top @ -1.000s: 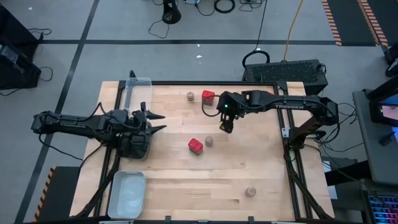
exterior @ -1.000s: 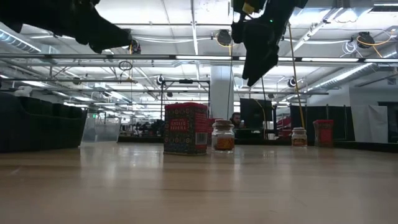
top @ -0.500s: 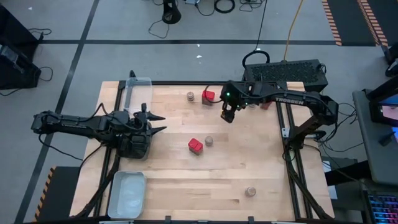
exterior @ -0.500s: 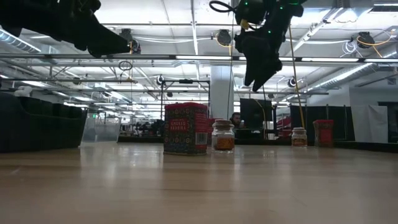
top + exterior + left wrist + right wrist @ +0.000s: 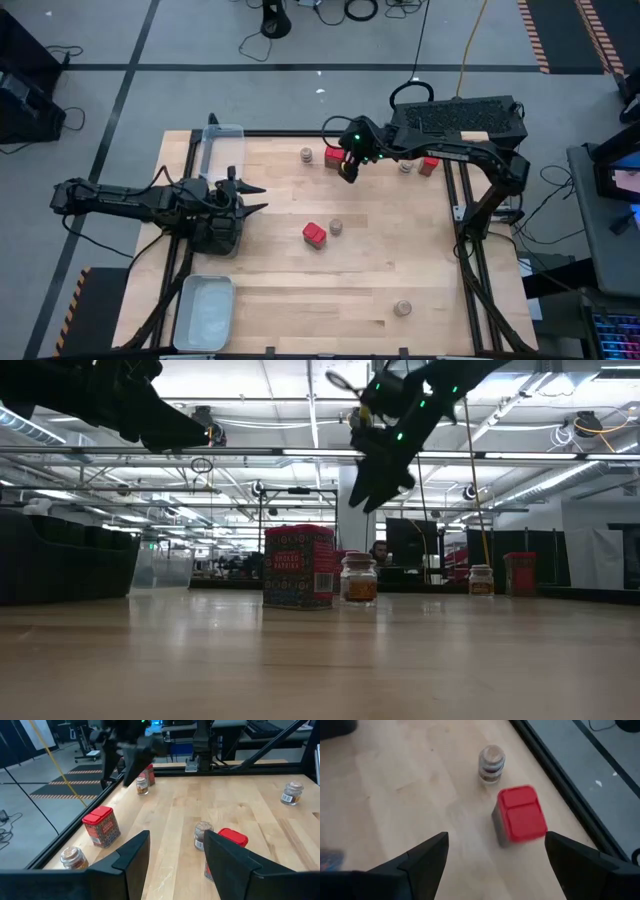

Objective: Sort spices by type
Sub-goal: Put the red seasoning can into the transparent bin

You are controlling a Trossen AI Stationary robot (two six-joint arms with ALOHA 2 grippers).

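Observation:
Red spice tins and tan-lidded spice jars stand scattered on the wooden table. My right gripper [image 5: 346, 170] hangs open above the far middle, slanting down over a red tin [image 5: 520, 817] with a jar [image 5: 492, 762] just beyond it; it touches neither. Another red tin [image 5: 314, 234] and jar [image 5: 336, 227] stand at the table's centre. A third tin [image 5: 428, 166] and jar [image 5: 405, 167] sit at the far right, and one jar [image 5: 403, 307] near the front. My left gripper [image 5: 252, 198] waits open at the left, above the table.
A clear tray [image 5: 222, 145] stands at the far left corner and a pale tray [image 5: 205, 310] at the near left corner. A dark bin [image 5: 215, 238] sits under my left arm. Black rails [image 5: 460, 230] frame the table.
My right gripper has travelled from over the table's middle toward the far edge and a little to the left, coming over the red tin there, and now slants more. Its fingers stay open. No tin or jar has moved.

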